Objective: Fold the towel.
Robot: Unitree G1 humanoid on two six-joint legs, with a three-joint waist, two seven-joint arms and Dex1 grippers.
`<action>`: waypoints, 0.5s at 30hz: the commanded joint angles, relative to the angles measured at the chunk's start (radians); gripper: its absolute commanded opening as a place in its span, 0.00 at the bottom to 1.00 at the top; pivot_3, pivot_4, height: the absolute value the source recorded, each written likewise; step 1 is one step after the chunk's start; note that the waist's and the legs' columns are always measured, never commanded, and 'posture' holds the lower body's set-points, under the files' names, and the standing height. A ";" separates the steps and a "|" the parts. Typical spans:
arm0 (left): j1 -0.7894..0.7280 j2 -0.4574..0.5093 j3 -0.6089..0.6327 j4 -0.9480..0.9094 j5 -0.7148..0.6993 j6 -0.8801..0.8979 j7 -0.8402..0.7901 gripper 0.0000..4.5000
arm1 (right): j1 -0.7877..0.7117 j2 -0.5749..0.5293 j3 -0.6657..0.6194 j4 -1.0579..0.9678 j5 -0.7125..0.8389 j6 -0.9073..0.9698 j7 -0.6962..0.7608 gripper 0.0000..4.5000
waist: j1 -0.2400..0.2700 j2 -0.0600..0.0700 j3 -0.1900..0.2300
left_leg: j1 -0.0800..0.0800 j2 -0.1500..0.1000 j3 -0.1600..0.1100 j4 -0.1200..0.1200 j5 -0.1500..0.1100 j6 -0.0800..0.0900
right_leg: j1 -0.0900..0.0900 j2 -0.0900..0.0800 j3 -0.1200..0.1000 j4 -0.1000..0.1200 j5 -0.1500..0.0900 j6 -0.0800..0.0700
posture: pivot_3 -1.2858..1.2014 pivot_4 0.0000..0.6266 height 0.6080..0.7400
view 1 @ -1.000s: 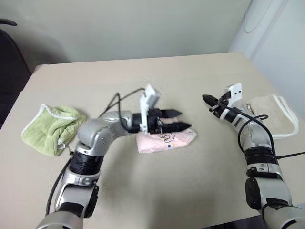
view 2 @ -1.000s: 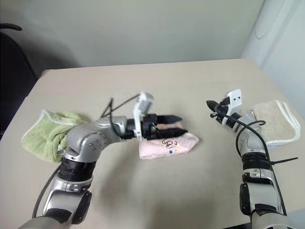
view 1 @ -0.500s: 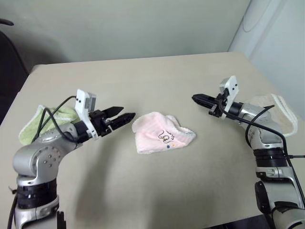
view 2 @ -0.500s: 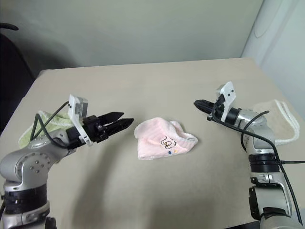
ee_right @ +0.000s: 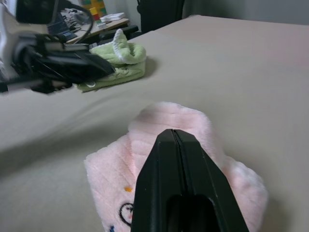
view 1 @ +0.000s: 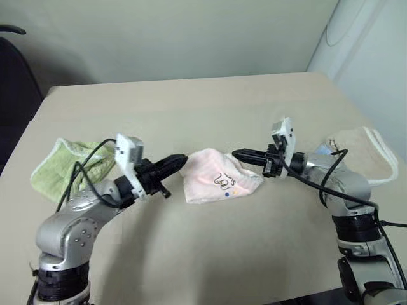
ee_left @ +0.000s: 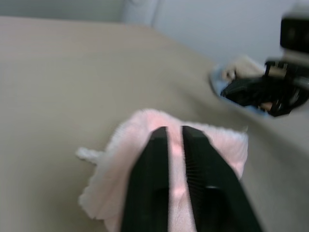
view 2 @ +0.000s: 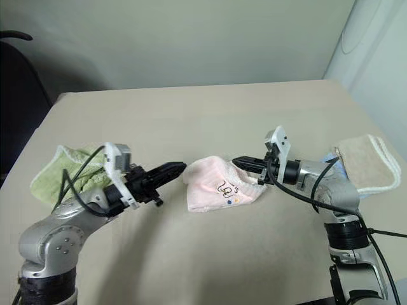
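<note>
Left eye view: the pink towel (view 1: pixel 213 183) lies bunched at mid-table (view 1: pixel 191 114), flanked by left gripper (view 1: pixel 180 161) and right gripper (view 1: pixel 238 154), fingers pressed together and empty. Loose corners should be sought before regrasping.

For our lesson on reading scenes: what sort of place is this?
Probably an indoor room set up as a workspace: a plain beige table holding small towels, a dark chair beside it, and bare pale walls.
</note>
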 commanded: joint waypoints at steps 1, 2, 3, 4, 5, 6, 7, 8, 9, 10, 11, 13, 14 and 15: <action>-0.023 0.024 -0.182 0.081 0.194 -0.101 -0.017 0.00 | 0.028 0.030 0.083 0.027 -0.065 -0.059 -0.023 0.00 | -0.001 0.000 0.000 | 0.001 0.000 0.000 0.000 -0.001 0.001 | 0.000 0.000 0.000 0.000 0.000 0.000 | 0.52 0.24 1.00; -0.027 0.014 -0.223 0.129 0.232 -0.127 -0.025 0.00 | 0.041 0.040 0.118 0.067 -0.104 -0.088 -0.030 0.00 | 0.000 -0.001 0.000 | 0.001 0.000 0.000 0.000 -0.001 0.002 | 0.000 0.000 0.000 0.000 0.000 0.000 | 0.52 0.24 1.00; -0.034 -0.001 -0.259 0.182 0.268 -0.148 -0.027 0.00 | 0.053 0.051 0.154 0.117 -0.146 -0.118 -0.042 0.00 | 0.000 -0.001 -0.001 | 0.002 0.000 0.000 -0.001 -0.002 0.004 | 0.001 0.000 0.000 0.000 0.000 0.000 | 0.52 0.24 1.00; -0.039 -0.008 -0.293 0.229 0.304 -0.167 -0.030 0.00 | 0.062 0.063 0.181 0.163 -0.182 -0.153 -0.053 0.00 | 0.000 -0.001 -0.001 | 0.003 0.000 0.000 -0.001 -0.004 0.006 | 0.002 0.000 0.000 0.000 0.000 0.000 | 0.52 0.24 1.00; -0.041 -0.014 -0.316 0.266 0.333 -0.189 -0.034 0.00 | 0.068 0.074 0.195 0.200 -0.205 -0.176 -0.062 0.00 | 0.000 -0.001 -0.001 | 0.003 0.000 0.000 -0.002 -0.006 0.010 | 0.002 0.000 0.000 0.000 0.000 0.000 | 0.52 0.24 1.00; -0.041 -0.023 -0.326 0.293 0.349 -0.203 -0.036 0.00 | 0.073 0.082 0.200 0.227 -0.219 -0.195 -0.067 0.00 | 0.000 -0.001 -0.001 | 0.003 0.000 0.000 -0.002 -0.006 0.010 | 0.001 0.000 0.000 0.000 0.000 0.000 | 0.52 0.24 1.00; -0.038 -0.035 -0.323 0.307 0.351 -0.212 -0.039 0.00 | 0.077 0.088 0.198 0.246 -0.227 -0.207 -0.070 0.00 | 0.000 -0.001 -0.001 | 0.003 0.000 0.000 -0.002 -0.006 0.010 | 0.001 0.000 0.000 0.000 0.000 0.000 | 0.52 0.24 1.00; -0.034 -0.048 -0.313 0.312 0.346 -0.217 -0.041 0.00 | 0.083 0.088 0.193 0.255 -0.231 -0.219 -0.070 0.00 | 0.000 0.000 -0.002 | 0.003 0.000 0.000 -0.002 -0.006 0.010 | 0.001 0.000 0.000 0.000 0.000 0.000 | 0.52 0.24 1.00; -0.028 -0.056 -0.299 0.304 0.337 -0.218 -0.046 0.00 | 0.091 0.085 0.187 0.252 -0.232 -0.228 -0.065 0.00 | 0.000 -0.001 -0.003 | 0.005 0.000 0.000 -0.002 -0.006 0.010 | 0.004 0.000 0.000 0.000 0.000 0.000 | 0.52 0.24 1.00; -0.022 -0.061 -0.287 0.294 0.328 -0.220 -0.051 0.00 | 0.098 0.081 0.181 0.247 -0.232 -0.235 -0.061 0.00 | 0.001 -0.001 -0.003 | 0.007 0.000 0.000 -0.002 -0.006 0.011 | 0.006 0.000 0.000 -0.001 0.000 0.000 | 0.52 0.24 1.00; -0.012 -0.073 -0.256 0.268 0.297 -0.213 -0.053 0.00 | 0.105 0.075 0.167 0.231 -0.225 -0.238 -0.058 0.00 | 0.002 -0.001 -0.003 | 0.009 0.000 0.000 -0.002 -0.008 0.014 | 0.009 0.000 0.000 -0.002 0.000 -0.001 | 0.52 0.24 1.00; 0.002 -0.099 -0.190 0.222 0.229 -0.188 -0.049 0.00 | 0.113 0.065 0.134 0.195 -0.200 -0.234 -0.053 0.00 | 0.005 -0.001 -0.003 | 0.012 0.000 0.000 -0.002 -0.009 0.015 | 0.013 0.000 0.000 -0.005 0.001 -0.001 | 0.52 0.24 1.00; 0.009 -0.115 -0.133 0.185 0.158 -0.154 -0.035 0.00 | 0.114 0.060 0.110 0.173 -0.180 -0.225 -0.051 0.00 | 0.007 -0.001 -0.003 | 0.012 0.000 0.000 -0.002 -0.009 0.015 | 0.014 0.000 0.000 -0.006 0.001 -0.001 | 0.52 0.24 1.00; 0.014 -0.128 -0.077 0.150 0.087 -0.124 -0.020 0.00 | 0.111 0.055 0.088 0.154 -0.161 -0.213 -0.051 0.00 | 0.008 -0.001 -0.003 | 0.011 0.000 0.000 -0.002 -0.008 0.015 | 0.014 0.000 0.000 -0.008 0.001 -0.002 | 0.52 0.24 1.00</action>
